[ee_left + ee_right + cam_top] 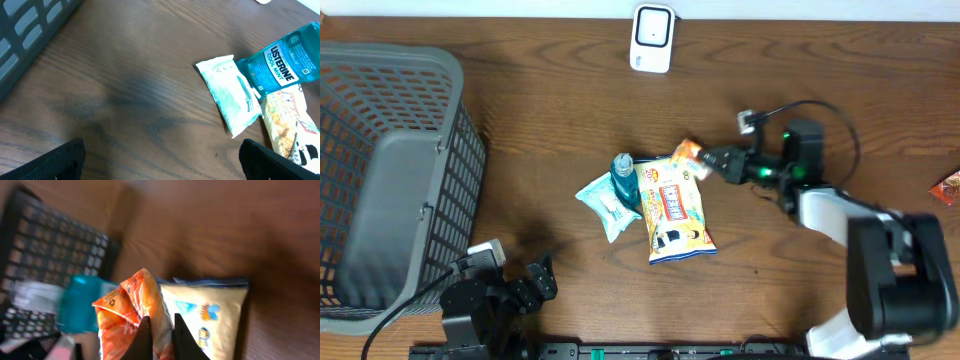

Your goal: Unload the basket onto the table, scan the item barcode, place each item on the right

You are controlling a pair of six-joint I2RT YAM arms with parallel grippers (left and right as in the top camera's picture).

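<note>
Orange snack packet (pixel 688 152) (pixel 130 310) near table centre, pinched at its right end by right gripper (pixel 717 160) (pixel 161 317), jaws closed narrow on the crinkled edge, both fingers (pixel 145 337) black and pressed against the foil in the right wrist view. Held in the air above the top corner of a yellow snack bag (pixel 675 210) (pixel 210 315) (pixel 287 125) lying flat, printed side up. Just left of that bag, a teal mouthwash bottle (pixel 623 180) (pixel 282 62) standing upright, label facing the left gripper, resting against a white wipes pack (pixel 603 203) (pixel 230 92) at its left. No barcode readable on the orange packet in any view. White scanner (pixel 652 38) at the far table edge, well apart from the pile, window facing up. Red packet (pixel 948 187) alone at the right edge, partly cut off. Grey plastic basket (pixel 460 150) (pixel 30 30) (pixel 55 240) at far left on the wood table (pixel 540 110). Left gripper (pixel 542 278) (pixel 160 162) low at near-left, beside the basket, spread wide, holding nothing, well apart from the pile.
</note>
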